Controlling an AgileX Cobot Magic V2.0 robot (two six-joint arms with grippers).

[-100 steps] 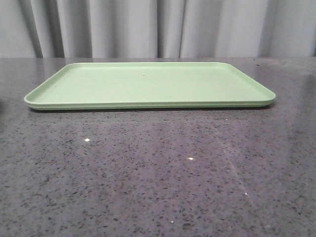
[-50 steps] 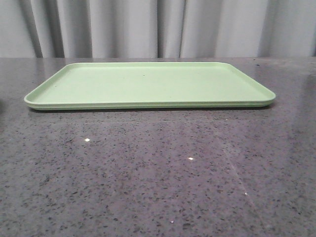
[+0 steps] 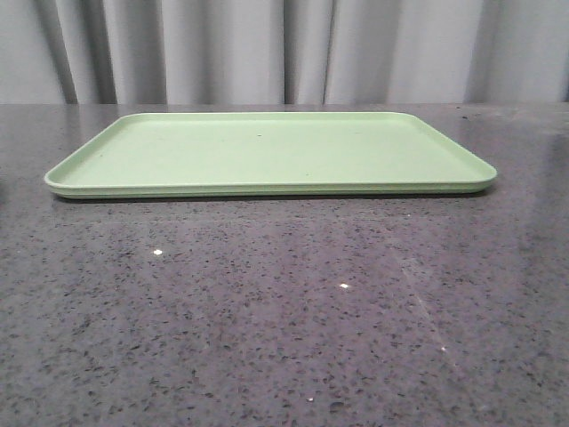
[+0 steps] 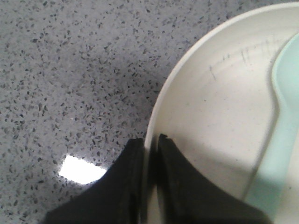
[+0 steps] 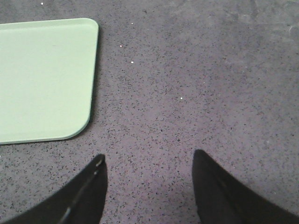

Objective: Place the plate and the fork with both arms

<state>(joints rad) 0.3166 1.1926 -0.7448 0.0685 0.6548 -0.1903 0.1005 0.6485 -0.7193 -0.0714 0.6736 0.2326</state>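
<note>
Left pincer [image 4: 150,144] pinches the plate [image 4: 219,116] rim, a pale blue fork [image 4: 280,135] inside it. Right pincer [image 5: 148,161] hangs part open over the table [image 5: 196,84], tray [image 5: 44,79] at its ten o'clock.

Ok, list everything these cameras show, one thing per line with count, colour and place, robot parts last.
tray: one, light green, flat on the table toward the far side, nothing on it
plate: one, cream, on the table, seen only by the left wrist camera
fork: one, pale blue, lying in the plate
table: one, dark speckled grey
curtain: one, grey, behind the table
left gripper: one, black, fingers closed on the plate's rim
right gripper: one, black, open above bare table beside the tray's corner
</note>
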